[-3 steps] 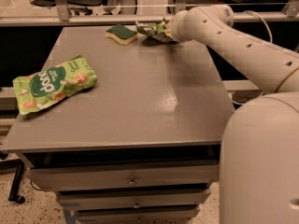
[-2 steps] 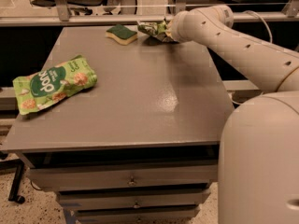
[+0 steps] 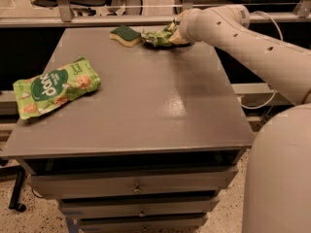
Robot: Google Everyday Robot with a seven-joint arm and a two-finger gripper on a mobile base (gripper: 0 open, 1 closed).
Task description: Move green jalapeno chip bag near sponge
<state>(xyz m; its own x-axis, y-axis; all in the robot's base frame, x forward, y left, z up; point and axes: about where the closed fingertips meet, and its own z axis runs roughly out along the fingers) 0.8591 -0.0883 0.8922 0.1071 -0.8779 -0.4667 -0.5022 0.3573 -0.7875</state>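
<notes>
The green jalapeno chip bag, crumpled with a silvery edge, is at the far edge of the table, its left end close beside the sponge. The sponge has a dark green top over a yellow body. My gripper reaches in from the right at the bag's right end and is opening wide to release it. That end of the bag rises into the gripper, and the white wrist hides most of the jaws.
A larger light-green pouch with a dark green circle lies at the left edge of the grey table. Drawers sit below the tabletop. A rail and chairs stand behind the far edge. My white arm spans the right side.
The gripper has risen a little, and the bag has sunk slightly toward the tabletop beside the sponge. Nothing else has moved.
</notes>
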